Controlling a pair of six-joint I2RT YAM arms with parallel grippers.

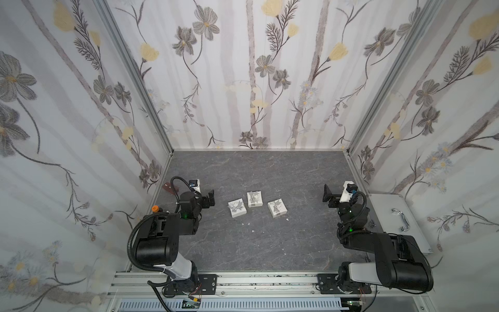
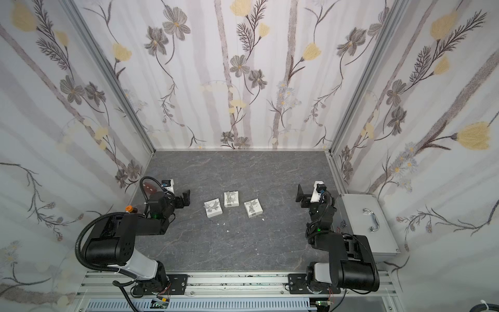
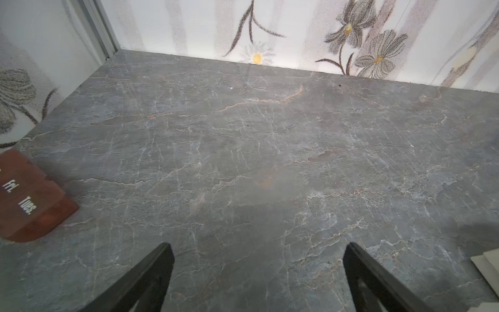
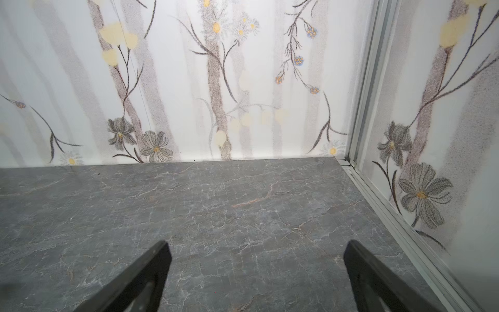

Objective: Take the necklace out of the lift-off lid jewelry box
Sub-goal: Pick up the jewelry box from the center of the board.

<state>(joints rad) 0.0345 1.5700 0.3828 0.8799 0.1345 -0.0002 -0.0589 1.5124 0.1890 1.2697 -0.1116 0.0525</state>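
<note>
Top views, grey marble tabletop (image 1: pixel 256 173), floral walls (image 1: pixel 243 67), 3 white boxes (image 1: pixel 254 199) centred

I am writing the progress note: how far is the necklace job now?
Done: nothing visible; all three white boxes look closed, and no necklace shows. In hand: nothing; left jaws and right jaws stand open, empty, apart from the boxes. Left: everything, opening the box and taking the necklace out.

Reddish-brown case (image 3: pixel 29 197): white lettering "Fri." and "Tues." No other text legible.
</note>
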